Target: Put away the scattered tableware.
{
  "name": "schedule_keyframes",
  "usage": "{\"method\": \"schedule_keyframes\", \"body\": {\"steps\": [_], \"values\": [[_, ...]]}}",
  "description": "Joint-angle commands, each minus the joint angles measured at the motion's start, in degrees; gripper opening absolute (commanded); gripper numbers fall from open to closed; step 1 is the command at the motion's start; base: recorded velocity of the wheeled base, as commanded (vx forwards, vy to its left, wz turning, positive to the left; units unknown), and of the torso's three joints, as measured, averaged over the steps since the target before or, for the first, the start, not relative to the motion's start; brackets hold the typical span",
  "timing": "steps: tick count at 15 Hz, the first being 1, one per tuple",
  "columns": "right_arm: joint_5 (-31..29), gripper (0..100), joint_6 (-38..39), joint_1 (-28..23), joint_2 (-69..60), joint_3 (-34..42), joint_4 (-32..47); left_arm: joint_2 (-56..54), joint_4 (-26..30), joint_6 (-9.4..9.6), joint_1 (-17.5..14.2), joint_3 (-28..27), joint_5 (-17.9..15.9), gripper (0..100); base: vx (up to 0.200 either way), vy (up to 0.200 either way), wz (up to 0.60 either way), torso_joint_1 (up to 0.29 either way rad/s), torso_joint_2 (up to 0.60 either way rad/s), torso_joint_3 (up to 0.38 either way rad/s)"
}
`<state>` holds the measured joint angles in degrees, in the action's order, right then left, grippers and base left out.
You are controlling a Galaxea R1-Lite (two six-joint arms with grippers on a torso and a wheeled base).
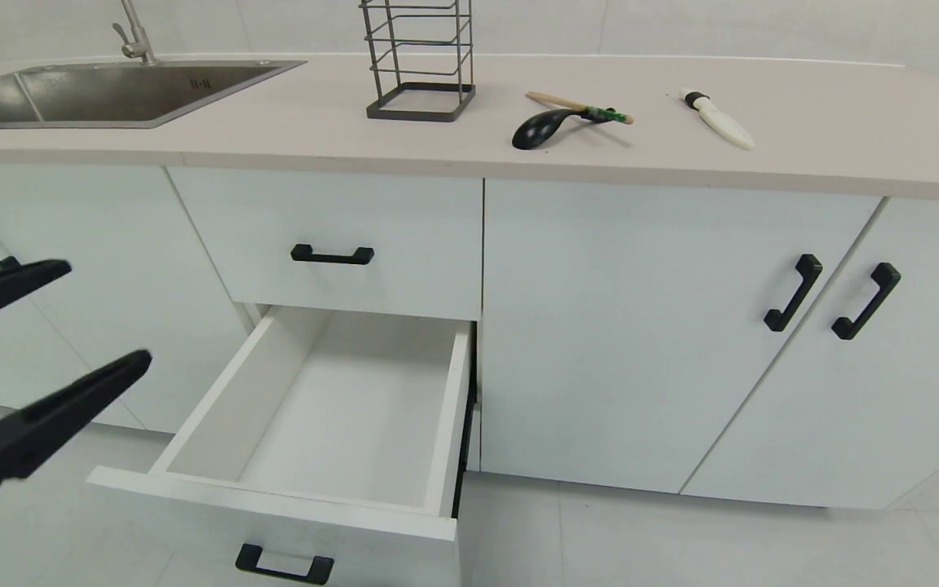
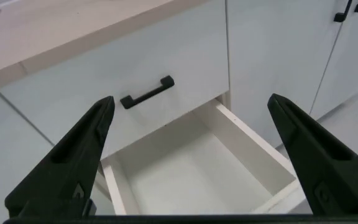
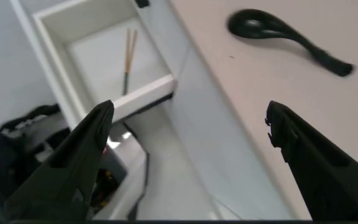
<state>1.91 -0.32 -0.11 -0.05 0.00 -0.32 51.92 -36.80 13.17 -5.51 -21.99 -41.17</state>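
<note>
Starting with the head view: noted a black spoon (image 1: 547,126) lying on the counter (image 1: 844,122), its handle end touching a wooden stick (image 1: 579,106) with a green band. Noted a white utensil (image 1: 722,122) with a black collar lying apart from that pair, further to the right. Found the drawer (image 1: 457,408) below the counter pulled open under a shut one. Recorded the left end effector (image 1: 110,310) low at the left, fingers spread, holding nothing, well apart from the tableware.

Turning to the left wrist view: confirmed the left end effector (image 2: 190,102) spread wide and facing the open drawer (image 2: 253,140), with nothing between the fingers.

Moving to the right wrist view: found the right end effector (image 3: 189,109) likewise spread and empty, hovering over the counter (image 3: 260,93) edge, with the black spoon (image 3: 278,34) near. Sighted a pair of chopsticks (image 3: 128,53) lying inside the drawer (image 3: 142,93).

Judged as the fetching step: storage open, one item stowed, three pieces outstanding. Next move judged to call for lowering the right end effector onto the black spoon, closing across the slim handle rather than the bowl, then carrying over to the drawer.

Appearance of the black spoon: glossy, deep oval bowl, slender curved handle. Judged likely slippery; square grip advised.
</note>
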Motion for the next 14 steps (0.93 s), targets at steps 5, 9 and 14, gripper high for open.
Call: {"method": "schedule_keyframes", "body": {"steps": [5, 9, 14], "values": [[0.2, 0, 0.1, 0.1, 0.0, 0.0, 0.0, -42.8, 19.1, -11.76, -3.3, 21.7, -0.6, 100, 0.0, 0.0, 0.0, 0.0, 0.0, 0.0], [0.2, 0, 0.1, 0.1, 0.0, 0.0, 0.0, -46.1, 33.3, -9.91, -3.3, 21.7, 17.6, 100, 0.0, 0.0, 0.0, 0.0, 0.0, 0.0], [0.2, 0, 0.1, 0.1, 0.0, 0.0, 0.0, -45.2, 34.8, -8.33, -2.1, 21.8, 30.7, 100, 0.0, 0.0, 0.0, 0.0, 0.0, 0.0]]}}
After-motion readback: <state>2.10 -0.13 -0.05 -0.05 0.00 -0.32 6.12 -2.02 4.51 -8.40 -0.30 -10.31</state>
